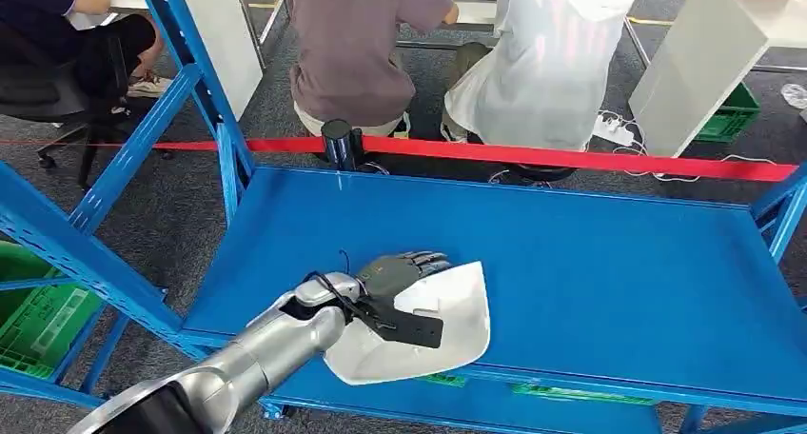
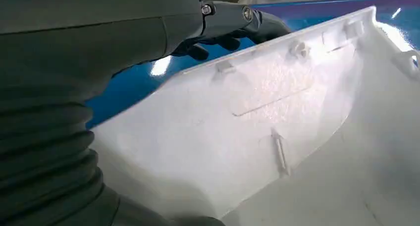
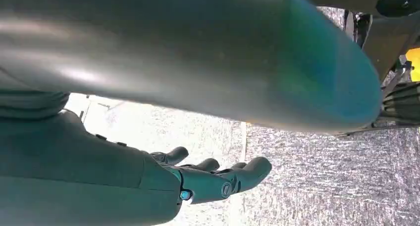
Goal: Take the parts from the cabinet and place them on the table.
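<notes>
A white moulded plastic part [image 1: 447, 310] lies at the front edge of the blue cabinet shelf [image 1: 590, 263], overhanging the edge a little. My left hand [image 1: 400, 280] is open around its rim: dark fingers reach over its far rim and the thumb lies across its near face. The left wrist view looks into the part's ribbed inner side [image 2: 257, 127], with my left hand's fingers [image 2: 233, 25] stretched out behind its top rim. My right hand [image 3: 198, 179] hangs beside my body over the grey carpet, fingers stretched out and apart, holding nothing.
Blue uprights and a slanted brace [image 1: 143, 139] frame the shelf's left side. A red barrier tape [image 1: 571, 158] on a black post [image 1: 338, 144] runs behind the shelf, with people seated beyond it. A green crate [image 1: 38, 310] sits low at the left.
</notes>
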Motion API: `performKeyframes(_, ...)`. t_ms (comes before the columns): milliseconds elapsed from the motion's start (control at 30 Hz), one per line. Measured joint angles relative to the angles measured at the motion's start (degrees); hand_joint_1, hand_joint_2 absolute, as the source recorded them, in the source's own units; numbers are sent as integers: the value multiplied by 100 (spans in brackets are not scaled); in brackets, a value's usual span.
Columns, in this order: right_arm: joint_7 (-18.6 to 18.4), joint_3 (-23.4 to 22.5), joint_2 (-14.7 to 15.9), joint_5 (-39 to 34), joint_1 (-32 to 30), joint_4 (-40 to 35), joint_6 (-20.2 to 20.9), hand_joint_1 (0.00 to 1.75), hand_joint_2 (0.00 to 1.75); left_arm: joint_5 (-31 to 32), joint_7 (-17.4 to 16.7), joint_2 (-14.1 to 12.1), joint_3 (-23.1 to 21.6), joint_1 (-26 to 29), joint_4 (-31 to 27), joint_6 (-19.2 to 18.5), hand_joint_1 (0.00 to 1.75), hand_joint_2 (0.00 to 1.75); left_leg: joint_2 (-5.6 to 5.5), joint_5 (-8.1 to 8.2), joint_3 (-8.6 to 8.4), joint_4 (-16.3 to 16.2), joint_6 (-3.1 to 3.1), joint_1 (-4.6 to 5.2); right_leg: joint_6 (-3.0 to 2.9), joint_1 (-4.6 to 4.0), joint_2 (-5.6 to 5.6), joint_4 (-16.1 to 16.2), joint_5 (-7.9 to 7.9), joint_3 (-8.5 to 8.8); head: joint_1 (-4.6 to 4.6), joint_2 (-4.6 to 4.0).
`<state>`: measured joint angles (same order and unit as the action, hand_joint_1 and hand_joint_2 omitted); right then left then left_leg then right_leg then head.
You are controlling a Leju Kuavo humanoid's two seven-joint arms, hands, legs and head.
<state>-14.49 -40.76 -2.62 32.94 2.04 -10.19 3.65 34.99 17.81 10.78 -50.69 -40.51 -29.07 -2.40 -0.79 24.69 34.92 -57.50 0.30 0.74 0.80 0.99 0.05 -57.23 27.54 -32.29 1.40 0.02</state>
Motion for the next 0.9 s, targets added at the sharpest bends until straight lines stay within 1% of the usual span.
performKeyframes(33, 0, 0, -2, 0, 0, 0, 0, 0, 0, -9, -2, 0, 0, -8, 0, 0, 63, 175, 0, 0, 0, 0, 0, 0, 0, 0, 0, 0, 0, 0, -2, 0)
performKeyframes(67, 0, 0, -2, 0, -1, 0, 0, 0, 0, -11, -7, 0, -2, -14, 2, 2, 166, 175, 0, 0, 0, 0, 0, 0, 0, 0, 0, 0, 0, 0, -2, 0)
performKeyframes(100, 0, 0, -7, 2, 0, 0, 0, 0, 0, -11, -15, 0, -2, -18, 9, 2, 175, 175, 0, 0, 0, 0, 0, 0, 0, 0, 0, 0, 0, 0, 0, 0)
performKeyframes(400, 4, 0, -15, 20, -1, 0, 0, 0, 0, -74, -20, 0, 0, -44, 48, -18, 175, 175, 1, 0, -1, 0, 0, 0, 0, 0, 1, 0, 0, 2, -2, 0)
performKeyframes(900, -13, -9, -17, 92, 1, 0, -24, 0, 0, -203, 79, 22, -2, -64, 55, -149, 175, 175, 2, 0, -6, 0, 0, 0, 1, 0, 1, -1, 0, 4, -2, 0)
